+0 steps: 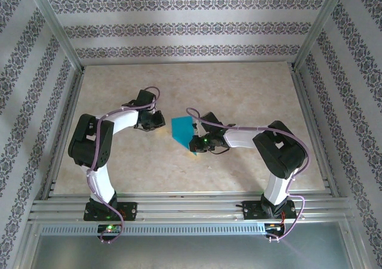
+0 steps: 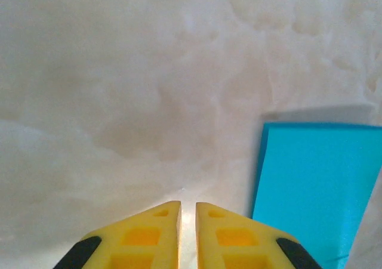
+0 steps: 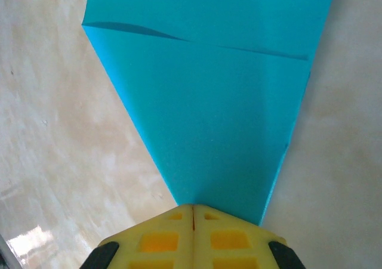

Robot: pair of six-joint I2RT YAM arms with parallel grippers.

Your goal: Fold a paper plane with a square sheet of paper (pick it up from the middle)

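One blue paper (image 3: 209, 114), tip in right tool (image 3: 193, 212)

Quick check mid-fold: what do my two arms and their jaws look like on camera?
Both the left arm and right arm have white links, bulky black joints and a lilac cable looped along each. A green light glows at the right wrist. The jaws are yellow wedges with square recesses and black outer patches.

Bare desk (image 2: 119, 90) lies open ahead and left of my left hand (image 2: 188, 208); the blue paper (image 2: 310, 185), pinched in my right hand (image 3: 192, 209), bars the right.
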